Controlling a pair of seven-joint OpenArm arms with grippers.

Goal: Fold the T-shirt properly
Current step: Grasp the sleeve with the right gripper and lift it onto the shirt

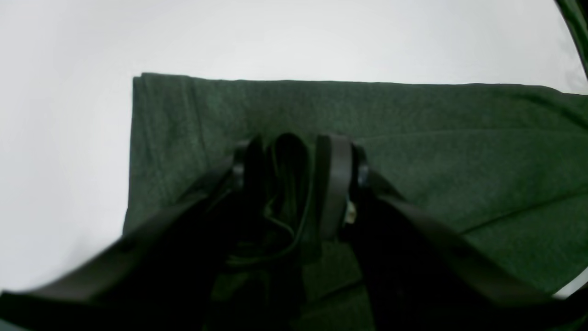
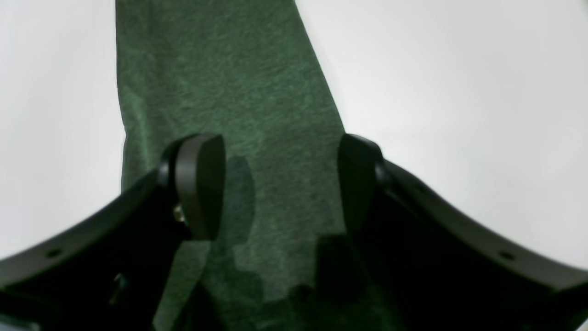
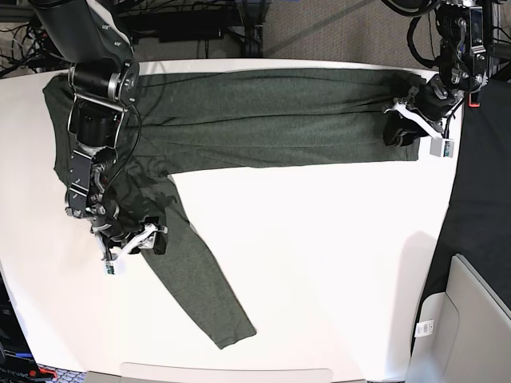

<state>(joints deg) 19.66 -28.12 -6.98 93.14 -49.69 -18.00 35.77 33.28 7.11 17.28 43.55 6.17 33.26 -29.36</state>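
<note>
Base view: left pincer (image 3: 402, 128) pinches T-shirt (image 3: 271, 112) hem; right pincer (image 3: 152, 237) spread over sleeve.

We can read no text anywhere; the small white tag (image 3: 424, 327) by the surface is too tiny to make out.

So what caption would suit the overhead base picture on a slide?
Two arms work a green shirt on a white table: left gripper at its hem, right gripper over a sleeve.

T-shirt (image 2: 229, 92) cropped, left hand (image 1: 294, 184) blurred
</note>
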